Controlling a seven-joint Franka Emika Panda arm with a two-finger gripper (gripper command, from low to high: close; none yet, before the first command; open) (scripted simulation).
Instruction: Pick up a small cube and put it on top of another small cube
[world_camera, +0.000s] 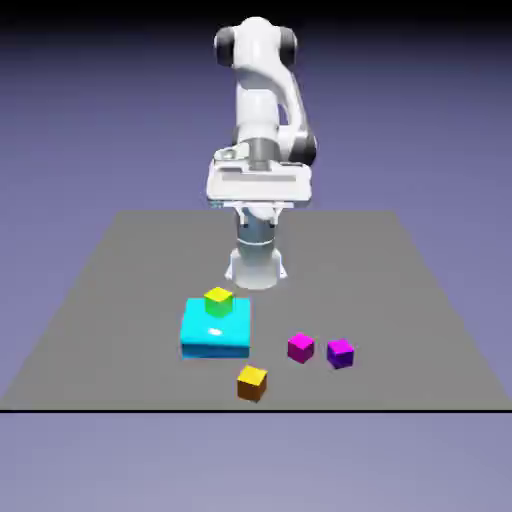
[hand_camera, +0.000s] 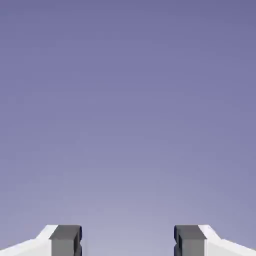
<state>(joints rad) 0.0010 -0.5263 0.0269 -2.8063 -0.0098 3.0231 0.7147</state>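
The hand (hand_camera: 128, 242), fingers spread and empty, faces only backdrop, so nothing is done: the small cube (world_camera: 301, 347) sits untouched near the desk's (world_camera: 120, 300) front edge, beside the violet cube (world_camera: 340, 353).

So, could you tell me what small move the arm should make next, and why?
Probably tilt the gripper down toward the magenta-pink cube. The hand view shows only backdrop between the spread fingertips, so nothing is held or sighted, and the cube sits untouched on the table.
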